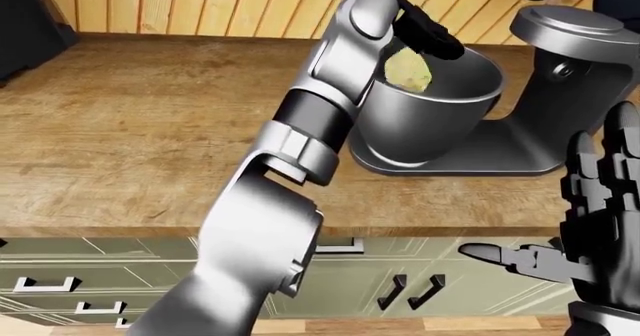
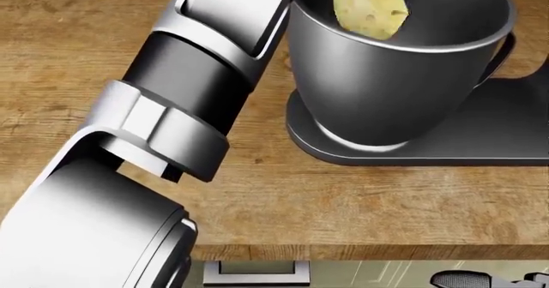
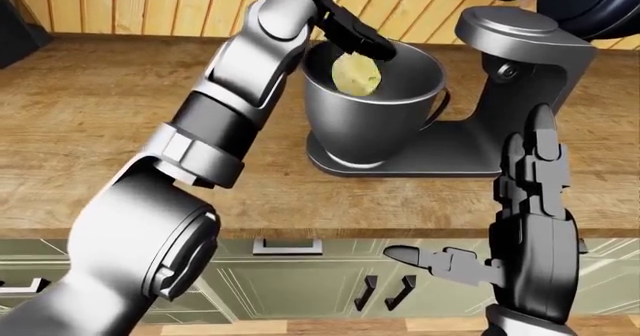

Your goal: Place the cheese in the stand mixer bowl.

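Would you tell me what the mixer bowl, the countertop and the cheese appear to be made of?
The stand mixer bowl looks like brushed metal: grey, with soft highlights along its rim. The countertop looks like matte wood, with visible grain and knots. The cheese, inside the bowl, looks pale yellow and pitted, likely a firm holed cheese.

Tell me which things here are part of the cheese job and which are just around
Part of the job:
cheese, inside the bowl
stand mixer bowl
left hand, having released the cheese

Just around:
right hand, open and idle
wooden counter
cabinet drawers below
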You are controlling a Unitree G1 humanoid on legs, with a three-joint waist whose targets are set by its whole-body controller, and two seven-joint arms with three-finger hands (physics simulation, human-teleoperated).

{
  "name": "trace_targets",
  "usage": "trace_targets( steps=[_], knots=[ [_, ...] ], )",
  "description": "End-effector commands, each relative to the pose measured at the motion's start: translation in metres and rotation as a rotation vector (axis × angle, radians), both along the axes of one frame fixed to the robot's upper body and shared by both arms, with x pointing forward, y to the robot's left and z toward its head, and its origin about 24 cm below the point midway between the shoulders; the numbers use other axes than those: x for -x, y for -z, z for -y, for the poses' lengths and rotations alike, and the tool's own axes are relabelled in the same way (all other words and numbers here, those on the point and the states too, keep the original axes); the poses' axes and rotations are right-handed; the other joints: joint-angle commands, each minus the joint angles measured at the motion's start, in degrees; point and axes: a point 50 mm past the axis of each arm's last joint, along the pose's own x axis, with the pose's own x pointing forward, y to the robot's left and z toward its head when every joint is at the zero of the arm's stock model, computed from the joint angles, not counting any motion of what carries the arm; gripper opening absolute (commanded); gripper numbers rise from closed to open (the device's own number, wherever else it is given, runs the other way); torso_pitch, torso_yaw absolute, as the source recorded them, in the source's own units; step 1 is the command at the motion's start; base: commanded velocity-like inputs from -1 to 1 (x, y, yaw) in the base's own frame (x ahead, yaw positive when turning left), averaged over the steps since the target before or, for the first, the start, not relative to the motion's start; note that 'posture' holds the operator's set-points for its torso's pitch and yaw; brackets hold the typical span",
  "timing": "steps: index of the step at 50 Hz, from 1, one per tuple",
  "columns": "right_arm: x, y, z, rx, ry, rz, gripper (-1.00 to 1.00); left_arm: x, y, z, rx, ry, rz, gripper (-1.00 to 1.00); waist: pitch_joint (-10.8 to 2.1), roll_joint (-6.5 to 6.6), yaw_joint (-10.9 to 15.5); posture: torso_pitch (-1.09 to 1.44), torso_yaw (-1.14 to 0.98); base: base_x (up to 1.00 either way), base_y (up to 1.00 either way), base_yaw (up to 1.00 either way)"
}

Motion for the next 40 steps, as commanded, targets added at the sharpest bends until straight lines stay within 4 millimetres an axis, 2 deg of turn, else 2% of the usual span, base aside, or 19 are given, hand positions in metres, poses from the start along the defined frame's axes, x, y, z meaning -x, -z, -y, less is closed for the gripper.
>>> trace_targets(
  steps=[1,17,25,34,40],
  knots=[
    [0.005,-0.010,-0.003,0.029,-0.002,0.064,1.00,0.010,-0.026,0.000,0.033,0.014,0.100,1.00,-1.23,-0.39,0.02,0.00,0.00,0.00,0.00,0.00],
    [0.006,-0.010,-0.001,0.026,0.003,0.068,1.00,0.012,-0.041,-0.007,0.066,0.002,0.130,1.00,-1.22,-0.36,0.06,0.00,0.00,0.00,0.00,0.00],
    [0.006,-0.011,-0.001,0.031,0.003,0.072,1.00,0.020,-0.059,-0.021,0.098,-0.002,0.168,1.00,-1.08,-0.19,-0.02,0.00,0.00,0.00,0.00,0.00],
    [0.006,-0.012,-0.003,0.038,0.000,0.083,1.00,0.028,-0.064,-0.028,0.106,0.001,0.187,1.00,-0.98,-0.08,-0.01,0.00,0.00,0.00,0.00,0.00],
    [0.006,-0.013,-0.003,0.046,-0.005,0.093,1.00,0.040,-0.078,-0.032,0.126,0.010,0.212,1.00,-0.86,-0.04,-0.04,0.00,0.00,0.00,0.00,0.00]
  ],
)
